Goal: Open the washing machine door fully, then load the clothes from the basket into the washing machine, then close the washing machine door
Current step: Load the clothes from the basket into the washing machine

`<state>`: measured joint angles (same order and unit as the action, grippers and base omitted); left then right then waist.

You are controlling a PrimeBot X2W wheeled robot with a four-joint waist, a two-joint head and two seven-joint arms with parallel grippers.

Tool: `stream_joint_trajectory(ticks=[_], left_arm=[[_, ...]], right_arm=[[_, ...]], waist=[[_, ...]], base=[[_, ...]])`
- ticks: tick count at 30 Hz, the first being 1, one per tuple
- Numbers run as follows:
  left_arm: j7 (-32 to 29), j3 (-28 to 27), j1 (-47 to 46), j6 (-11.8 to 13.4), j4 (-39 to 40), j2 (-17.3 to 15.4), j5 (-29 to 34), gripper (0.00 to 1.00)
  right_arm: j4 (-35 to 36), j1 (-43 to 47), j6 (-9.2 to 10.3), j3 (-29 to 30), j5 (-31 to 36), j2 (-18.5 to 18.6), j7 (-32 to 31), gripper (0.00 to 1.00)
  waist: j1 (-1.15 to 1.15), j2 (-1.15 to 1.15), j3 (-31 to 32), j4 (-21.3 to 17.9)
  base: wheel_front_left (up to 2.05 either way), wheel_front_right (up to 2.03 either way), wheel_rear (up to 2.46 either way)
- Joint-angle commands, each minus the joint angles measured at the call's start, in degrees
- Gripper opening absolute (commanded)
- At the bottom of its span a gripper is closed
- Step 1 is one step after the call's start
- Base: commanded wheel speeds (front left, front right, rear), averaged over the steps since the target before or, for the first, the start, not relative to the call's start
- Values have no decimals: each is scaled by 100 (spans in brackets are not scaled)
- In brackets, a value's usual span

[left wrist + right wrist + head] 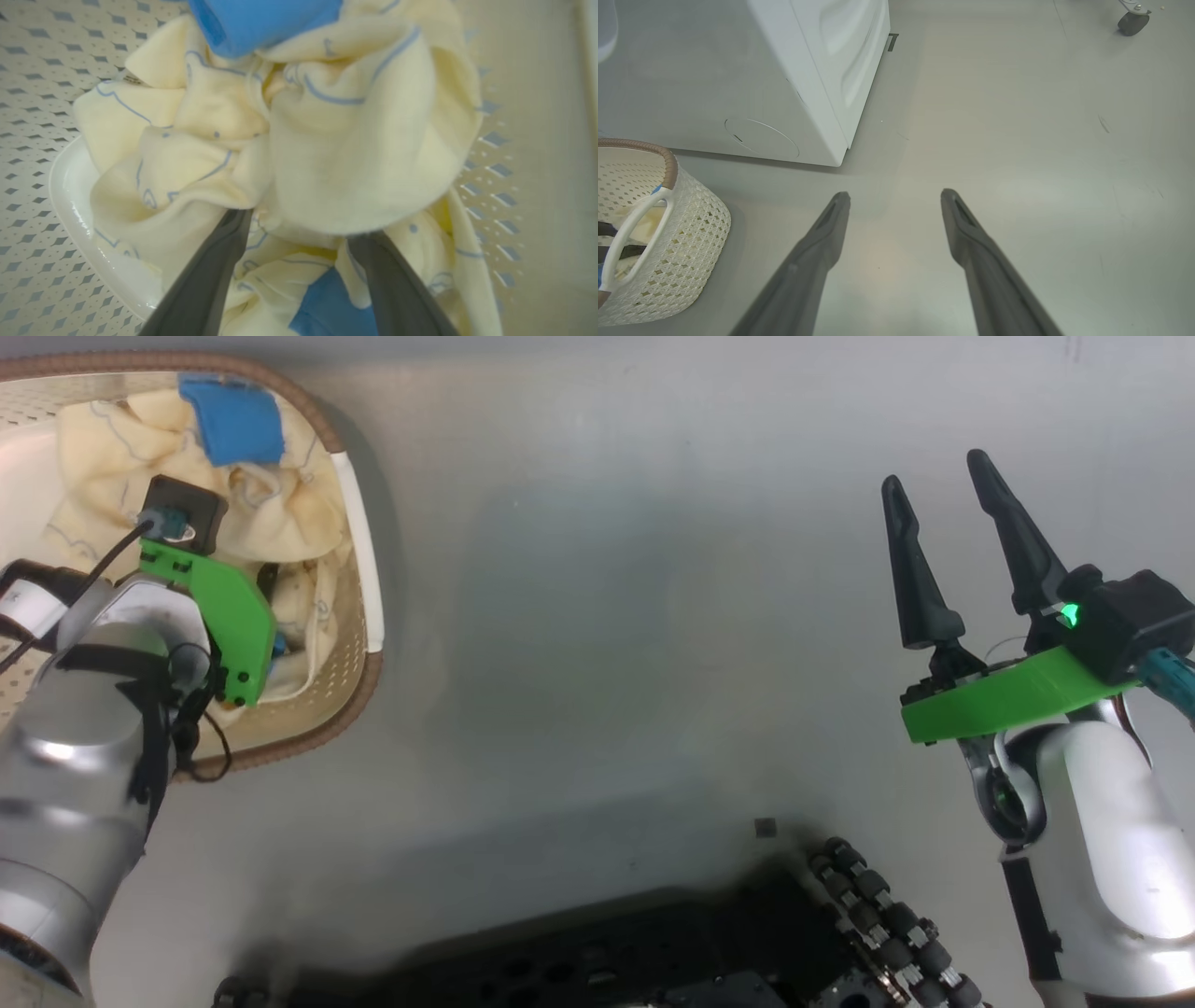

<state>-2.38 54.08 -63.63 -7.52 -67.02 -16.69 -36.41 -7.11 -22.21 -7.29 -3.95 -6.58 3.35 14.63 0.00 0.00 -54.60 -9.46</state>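
Left wrist view: left pincer [303, 224], wide, straddles bunched clothes [364, 154], blue cuff [266, 21] topmost; right pincer [894, 193] wide.

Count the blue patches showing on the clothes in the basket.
2. One blue patch tops the clothes pile; the other lies low, between the left gripper's open fingers. More may be hidden in the folds.

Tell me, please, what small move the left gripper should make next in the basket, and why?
Probably close the left gripper. Its jaws stand open with the fingertips sunk into the clothes in the basket, and a thick cream fold lies between the two fingers, so shutting now should likely catch it for lifting.
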Motion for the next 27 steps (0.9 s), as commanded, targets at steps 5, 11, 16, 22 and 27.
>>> stream_joint_trajectory(ticks=[5, 11, 16, 22, 27], left_arm=[[-89, 115, -141, 3, -161, -261, -114, 100], [-227, 195, -310, 3, -405, -264, -238, 100], [-365, 156, -329, 3, -530, -214, -375, 0], [-357, 193, -282, 3, -560, -161, -496, 0], [-183, 188, -118, 3, -590, -111, -595, 0]], right_arm=[[200, 107, -20, -145, -64, -41, 37, 100], [268, 103, -20, -199, -74, -45, 37, 100], [289, 127, -20, -197, -76, -46, 37, 100], [277, 110, -20, -171, -62, -46, 37, 100], [256, 68, -20, -151, -20, -46, 37, 100]], waist=[[0, 0, -217, -146], [0, 0, -392, -239], [0, 0, -430, -261], [0, 0, -365, -180], [0, 0, -113, -62]], base=[[0, 0, 0], [0, 0, 0], [0, 0, 0], [0, 0, 0], [0, 0, 0]])
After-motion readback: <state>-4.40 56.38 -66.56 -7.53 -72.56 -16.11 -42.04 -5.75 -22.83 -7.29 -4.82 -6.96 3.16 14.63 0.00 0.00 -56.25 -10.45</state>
